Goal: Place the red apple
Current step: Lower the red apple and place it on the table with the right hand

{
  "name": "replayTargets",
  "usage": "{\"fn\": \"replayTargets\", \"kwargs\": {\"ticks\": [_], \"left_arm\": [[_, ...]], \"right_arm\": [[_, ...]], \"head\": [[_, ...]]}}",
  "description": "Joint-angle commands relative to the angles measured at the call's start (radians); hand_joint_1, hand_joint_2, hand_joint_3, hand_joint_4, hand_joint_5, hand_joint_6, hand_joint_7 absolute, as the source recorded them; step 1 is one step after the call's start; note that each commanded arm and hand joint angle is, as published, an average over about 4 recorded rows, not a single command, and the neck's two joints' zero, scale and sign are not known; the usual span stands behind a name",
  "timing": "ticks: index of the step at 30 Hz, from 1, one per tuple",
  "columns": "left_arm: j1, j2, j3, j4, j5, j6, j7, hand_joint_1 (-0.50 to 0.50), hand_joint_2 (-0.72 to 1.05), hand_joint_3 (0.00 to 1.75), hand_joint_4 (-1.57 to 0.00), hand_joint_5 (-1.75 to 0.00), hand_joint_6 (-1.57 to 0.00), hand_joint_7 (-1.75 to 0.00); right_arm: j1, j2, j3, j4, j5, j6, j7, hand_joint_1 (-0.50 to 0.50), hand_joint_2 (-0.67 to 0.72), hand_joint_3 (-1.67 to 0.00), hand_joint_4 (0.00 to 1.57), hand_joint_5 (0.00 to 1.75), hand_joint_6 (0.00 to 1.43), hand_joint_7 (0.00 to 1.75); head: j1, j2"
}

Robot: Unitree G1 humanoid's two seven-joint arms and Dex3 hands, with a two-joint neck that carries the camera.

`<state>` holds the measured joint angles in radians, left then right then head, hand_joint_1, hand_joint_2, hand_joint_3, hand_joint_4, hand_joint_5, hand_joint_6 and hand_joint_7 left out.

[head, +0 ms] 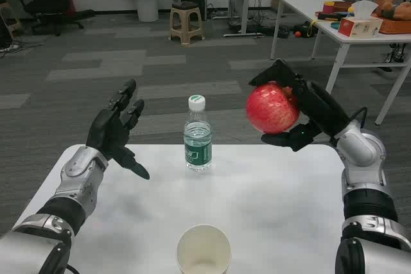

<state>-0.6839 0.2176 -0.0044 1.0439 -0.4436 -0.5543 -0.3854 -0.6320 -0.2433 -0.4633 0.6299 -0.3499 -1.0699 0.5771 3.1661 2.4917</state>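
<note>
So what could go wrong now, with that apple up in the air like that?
The right hand holds the red apple raised near the white table's far edge; a slip might send it to the floor. Lowering it leftward could topple the upright water bottle. The paper cup looks light and easily knocked.

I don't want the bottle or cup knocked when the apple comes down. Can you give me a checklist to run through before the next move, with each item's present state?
1. Red apple held by the right hand: ok, fingers wrap it from behind and below.
2. Apple clear of the table: ok, it is raised above the far edge.
3. Water bottle upright and apart from the apple: ok, it stands to the apple's left.
4. Paper cup out of the way: ok, upright at the near edge.
5. Left hand free: ok, open, holding nothing.
6. Grip firmness: cannot tell.
</note>
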Motion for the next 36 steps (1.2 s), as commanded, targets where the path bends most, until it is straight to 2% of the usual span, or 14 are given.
{"fn": "replayTargets", "kwargs": {"ticks": [1,3,9,12,15,18,19,23,27,33,36], "left_arm": [[-0.009,0.012,0.034,-0.038,0.032,-0.052,0.019,-0.5,-0.55,0.0,0.0,-0.1,0.0,-0.14],[-0.008,0.014,0.028,-0.038,0.029,-0.052,0.019,-0.5,-0.53,0.0,0.0,-0.1,0.0,-0.14],[0.005,0.006,0.024,-0.043,0.022,-0.053,0.019,-0.5,-0.5,0.0,0.0,-0.1,0.0,-0.14],[0.005,0.0,0.026,-0.041,0.023,-0.052,0.019,-0.5,-0.53,0.0,0.0,-0.1,0.0,-0.14],[0.004,-0.005,0.026,-0.038,0.023,-0.052,0.019,-0.5,-0.46,0.0,0.0,-0.1,0.0,-0.14],[0.004,-0.009,0.026,-0.036,0.024,-0.052,0.021,-0.5,-0.53,0.0,0.0,-0.1,0.0,-0.14],[0.004,-0.01,0.025,-0.036,0.025,-0.052,0.021,-0.5,-0.55,0.0,0.0,-0.1,0.0,-0.14],[0.004,-0.014,0.023,-0.036,0.026,-0.052,0.023,-0.5,-0.46,0.0,0.0,-0.1,0.0,-0.14],[0.004,-0.019,0.023,-0.036,0.026,-0.052,0.024,-0.5,-0.5,0.0,0.0,-0.1,0.0,-0.14],[0.004,-0.023,0.017,-0.036,0.027,-0.052,0.025,-0.5,-0.5,0.0,0.0,-0.1,0.0,-0.14],[0.009,-0.03,0.018,-0.035,0.027,-0.052,0.025,-0.49,-0.48,0.0,0.0,-0.1,0.0,-0.14]], "right_arm": [[0.052,-0.046,0.11,-0.112,0.023,0.094,-0.04,-0.42,-0.54,-1.43,0.66,1.65,0.77,1.61],[0.052,-0.044,0.112,-0.111,0.023,0.094,-0.04,-0.42,-0.54,-1.43,0.66,1.65,0.77,1.62],[0.052,-0.049,0.118,-0.097,0.026,0.094,-0.04,-0.42,-0.54,-1.43,0.66,1.65,0.77,1.66],[0.052,-0.053,0.119,-0.096,0.027,0.094,-0.04,-0.41,-0.54,-1.43,0.66,1.65,0.77,1.62],[0.052,-0.057,0.12,-0.097,0.029,0.094,-0.04,-0.41,-0.54,-1.43,0.66,1.65,0.77,1.66],[0.052,-0.062,0.119,-0.098,0.03,0.094,-0.04,-0.42,-0.54,-1.43,0.66,1.65,0.77,1.68],[0.052,-0.063,0.118,-0.097,0.031,0.094,-0.04,-0.42,-0.54,-1.43,0.66,1.65,0.77,1.68],[0.052,-0.068,0.118,-0.094,0.031,0.094,-0.04,-0.42,-0.54,-1.43,0.66,1.65,0.77,1.64],[0.057,-0.07,0.115,-0.096,0.035,0.094,-0.04,-0.42,-0.54,-1.43,0.66,1.65,0.77,1.66],[0.103,-0.083,0.107,-0.108,0.036,0.094,-0.038,-0.42,-0.54,-1.43,0.66,1.65,0.77,1.68],[0.163,-0.092,0.113,-0.118,0.024,0.096,-0.025,-0.42,-0.54,-1.45,0.66,1.65,0.77,1.66]], "head": [[-0.017,0.066],[-0.007,0.035],[-0.006,0.035],[-0.019,0.03],[-0.021,0.021],[-0.021,0.011],[-0.022,0.004],[-0.026,-0.027],[-0.034,-0.099],[-0.029,-0.12],[-0.024,-0.132]]}}
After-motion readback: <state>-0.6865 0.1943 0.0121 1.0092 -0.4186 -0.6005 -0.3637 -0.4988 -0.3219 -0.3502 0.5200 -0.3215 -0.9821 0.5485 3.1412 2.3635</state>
